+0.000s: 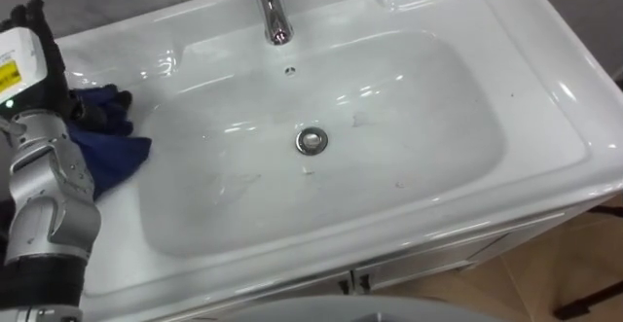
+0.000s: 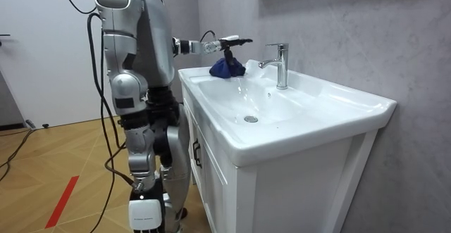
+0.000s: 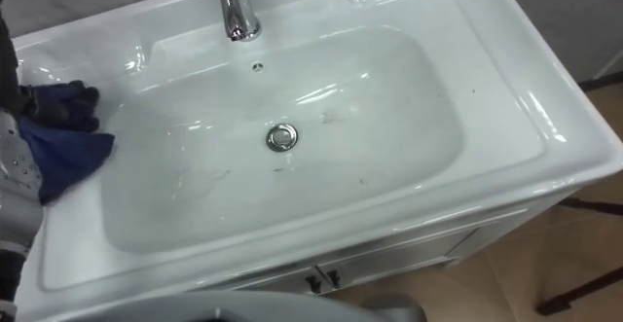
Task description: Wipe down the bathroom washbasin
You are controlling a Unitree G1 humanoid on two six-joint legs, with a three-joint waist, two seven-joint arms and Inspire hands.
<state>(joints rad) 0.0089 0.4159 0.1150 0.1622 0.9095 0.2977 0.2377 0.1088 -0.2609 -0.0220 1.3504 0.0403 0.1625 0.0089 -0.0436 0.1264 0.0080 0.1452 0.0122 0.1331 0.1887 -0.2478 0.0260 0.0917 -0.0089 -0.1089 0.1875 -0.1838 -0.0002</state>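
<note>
Left hand on cloth at basin's rim, robot standing at the vanity.
Left hand (image 1: 39, 64) reaches over the flat rim of the white basin (image 1: 389, 98). Its dark fingers (image 1: 105, 103) lie on a bunched blue cloth (image 1: 112, 157) directly beneath it (grip or mere contact: cannot tell). The cloth sits on the rim, its edge drooping toward the bowl. Beyond the fingertips stands the chrome faucet (image 1: 273, 11); the drain (image 1: 311, 140) lies well apart from the hand, mid-bowl.

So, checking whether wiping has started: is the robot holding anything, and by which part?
Cannot tell. The left hand is over the far end of the cloth on the basin ledge; a grip is unclear.
</note>
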